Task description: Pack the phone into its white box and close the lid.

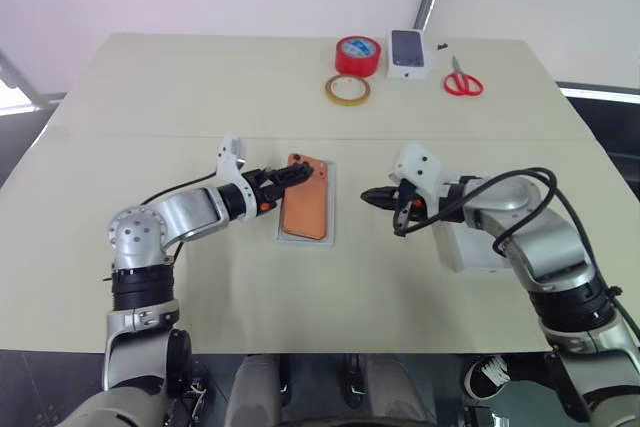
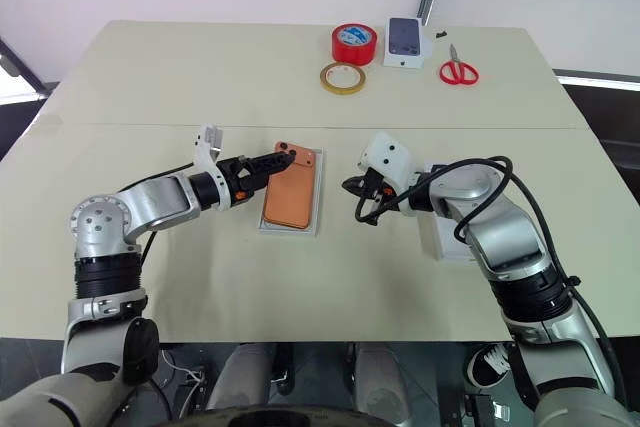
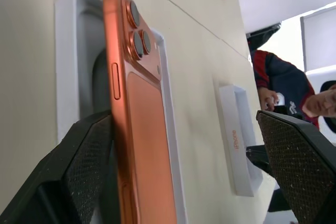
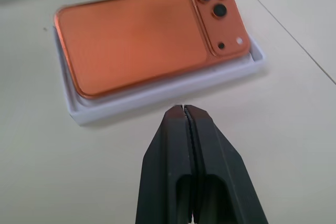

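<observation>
Nearest me on the cream worktop [image 1: 120, 147], I've got both arms in over its middle. My left gripper [image 1: 292, 176] has its fingers [image 3: 84, 171] spread wide, holding nothing, tips at the far left corner of the phone [image 1: 305, 209]. The phone, orange back up, sits in the white box tray [image 2: 317, 209]; from the left wrist its one long edge looks raised above the tray wall, so I can't say it's fully seated. My right gripper [image 1: 375, 196] has its fingers [image 4: 191, 150] pressed together, empty, just right of the tray with a strip of bare worktop between.

Behind my right forearm lies the white lid [image 1: 470, 247], partly hidden by the arm.

Open room runs all round the tray. Far off sit a yellow tape ring [image 1: 347, 90], a red tape roll [image 1: 357, 55], a small printed box [image 1: 410, 53] and red scissors [image 1: 462, 80]. White walls beyond; a person [image 3: 283, 85] shows past the worktop's edge.
</observation>
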`<state>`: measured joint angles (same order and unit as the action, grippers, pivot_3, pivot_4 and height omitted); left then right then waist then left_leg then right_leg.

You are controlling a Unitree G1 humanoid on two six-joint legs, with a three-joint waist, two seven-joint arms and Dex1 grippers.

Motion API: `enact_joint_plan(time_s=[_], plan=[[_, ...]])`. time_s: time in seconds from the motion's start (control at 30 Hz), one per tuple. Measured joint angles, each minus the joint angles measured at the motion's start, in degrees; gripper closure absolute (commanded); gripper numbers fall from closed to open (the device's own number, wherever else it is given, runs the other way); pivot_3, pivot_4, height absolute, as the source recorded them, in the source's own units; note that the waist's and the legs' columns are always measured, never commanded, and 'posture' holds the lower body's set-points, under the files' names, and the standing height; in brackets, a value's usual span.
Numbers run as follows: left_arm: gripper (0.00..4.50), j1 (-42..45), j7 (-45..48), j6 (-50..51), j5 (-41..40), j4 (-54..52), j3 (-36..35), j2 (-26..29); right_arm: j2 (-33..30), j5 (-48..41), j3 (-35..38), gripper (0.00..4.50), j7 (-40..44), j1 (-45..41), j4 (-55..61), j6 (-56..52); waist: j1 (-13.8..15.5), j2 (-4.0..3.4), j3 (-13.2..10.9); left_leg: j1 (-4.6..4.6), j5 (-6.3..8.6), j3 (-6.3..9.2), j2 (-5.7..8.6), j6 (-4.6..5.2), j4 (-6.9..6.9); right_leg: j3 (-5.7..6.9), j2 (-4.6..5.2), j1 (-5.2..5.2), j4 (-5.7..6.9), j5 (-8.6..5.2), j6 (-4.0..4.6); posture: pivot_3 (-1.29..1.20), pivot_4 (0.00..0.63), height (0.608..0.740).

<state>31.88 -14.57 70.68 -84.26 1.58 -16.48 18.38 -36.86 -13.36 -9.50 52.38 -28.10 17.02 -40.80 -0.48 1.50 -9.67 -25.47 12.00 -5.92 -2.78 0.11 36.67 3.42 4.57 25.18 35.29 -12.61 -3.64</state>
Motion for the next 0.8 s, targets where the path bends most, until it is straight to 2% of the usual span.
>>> enact_joint_plan(time_s=[0.33,0.43,0.5,0.57,0.77,0.8], plan=[[0.03,-1.2,2.2,0.2,-1.3,-2.1,0.0,3.9,0.0,-3.2,0.1,4.50,-0.1,0.8,0.6,1.3,0.0,0.00,0.0,0.00,0.02,0.01,-0.03,0.02,0.08,0.00,0.01,-0.02,0.03,0.00,0.00,0.00,0.150,0.740],[0.03,-2.0,4.6,-0.8,1.7,-2.3,0.0,7.0,-0.1,-3.2,0.1,4.50,-0.7,0.9,0.6,1.2,-0.1,0.00,0.0,0.01,0.02,-0.01,-0.04,0.02,0.08,0.00,0.00,-0.01,0.04,0.00,0.01,0.00,0.150,0.740],[0.53,-2.8,8.9,-4.0,8.6,-3.3,1.7,12.0,-0.4,-2.6,-0.1,4.50,-1.8,0.7,0.6,0.0,-0.3,-0.01,0.0,0.00,0.03,-0.02,-0.04,0.00,0.08,0.00,-0.01,0.02,0.04,0.00,0.02,0.00,0.150,0.740],[1.32,-4.5,15.0,-8.4,18.5,-5.7,5.7,18.6,-0.6,-1.3,-1.1,4.50,-3.7,-0.4,-0.5,-2.9,-0.3,-0.06,0.0,0.01,0.12,-0.06,-0.07,-0.15,0.02,-0.03,0.09,0.11,0.04,-0.01,0.04,0.00,0.150,0.740],[4.41,-3.7,30.3,-17.7,38.2,-7.4,19.5,24.2,0.1,3.9,-8.0,4.50,-7.0,-4.1,-2.2,-5.6,0.2,-0.10,-0.1,-0.15,0.18,-0.10,0.04,-0.16,-0.13,-0.03,0.40,0.25,-0.20,0.01,0.08,0.00,0.150,0.740],[4.41,-2.5,32.4,-18.9,41.3,-7.0,22.0,24.6,0.7,5.0,-9.4,4.50,-7.5,-4.6,-2.6,-5.5,0.1,-0.10,-0.1,-0.20,0.18,-0.14,0.08,-0.16,-0.19,-0.04,0.46,0.29,-0.20,0.01,0.08,0.00,0.150,0.740]])
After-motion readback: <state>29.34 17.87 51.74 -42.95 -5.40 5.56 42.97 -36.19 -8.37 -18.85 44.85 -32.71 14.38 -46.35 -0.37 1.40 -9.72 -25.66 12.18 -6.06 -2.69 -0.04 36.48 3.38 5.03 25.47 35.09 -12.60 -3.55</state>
